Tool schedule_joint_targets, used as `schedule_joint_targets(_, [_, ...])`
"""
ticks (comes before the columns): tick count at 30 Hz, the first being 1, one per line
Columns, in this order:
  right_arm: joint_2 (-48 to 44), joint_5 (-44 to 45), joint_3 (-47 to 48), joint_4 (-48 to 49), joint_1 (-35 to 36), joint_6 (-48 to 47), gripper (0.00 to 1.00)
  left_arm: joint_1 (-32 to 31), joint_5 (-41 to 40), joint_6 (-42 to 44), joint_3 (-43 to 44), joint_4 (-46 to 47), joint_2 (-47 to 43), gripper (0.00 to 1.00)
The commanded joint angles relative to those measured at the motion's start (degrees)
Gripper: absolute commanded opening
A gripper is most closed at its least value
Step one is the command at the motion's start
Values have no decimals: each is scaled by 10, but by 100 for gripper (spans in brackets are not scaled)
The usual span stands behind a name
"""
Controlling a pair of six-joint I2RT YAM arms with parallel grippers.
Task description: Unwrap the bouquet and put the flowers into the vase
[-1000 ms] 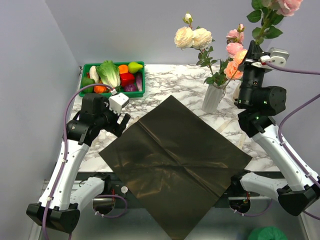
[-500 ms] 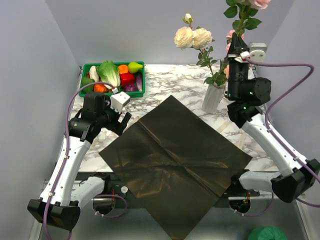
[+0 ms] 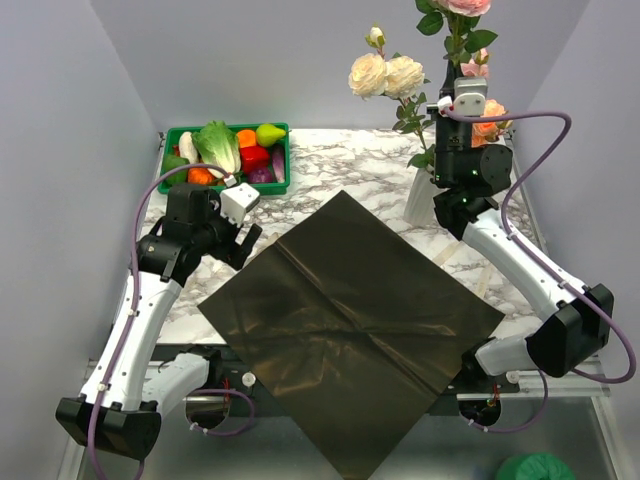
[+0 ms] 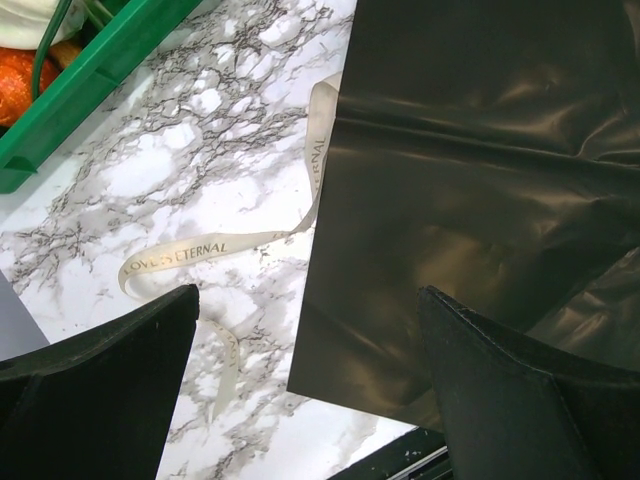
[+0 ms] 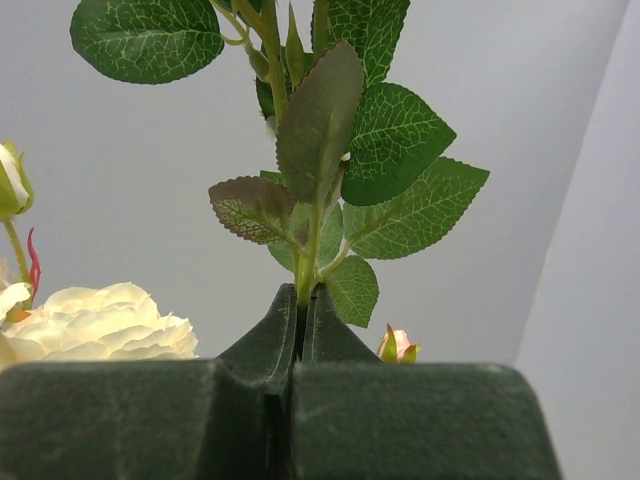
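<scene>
Pink rose [image 3: 462,6] stem pinched in right gripper [image 5: 301,310], arm upright by vase [image 3: 420,200]; left gripper [image 4: 308,310] wide over ribbon [image 4: 180,250].

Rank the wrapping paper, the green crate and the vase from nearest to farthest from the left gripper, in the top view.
1. Wrapping paper: its edge lies by the left gripper.
2. Green crate: behind it, back left.
3. Vase: far right, across the paper.

Left pincer [image 4: 307,300] hangs low, jaws spread wide; right pincer [image 5: 300,312] points upward, clamped.
</scene>
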Motion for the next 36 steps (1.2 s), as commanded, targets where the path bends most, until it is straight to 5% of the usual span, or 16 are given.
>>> schedule_joint_targets(1, [1, -7, 4, 42, -5, -22, 1, 5, -10, 8, -8, 10, 4, 99])
schedule_joint_targets(24, [16, 56, -103, 41, -12, 60, 1, 23, -11, 32, -37, 14, -11, 99])
schedule_joint_targets(31, [-33, 82, -134, -102, -12, 190, 42, 24, -3, 31, -42, 20, -12, 99])
schedule_joint_targets(36, [-54, 116, -184, -142, -12, 257, 43, 25, 1, 30, -36, 13, -12, 99])
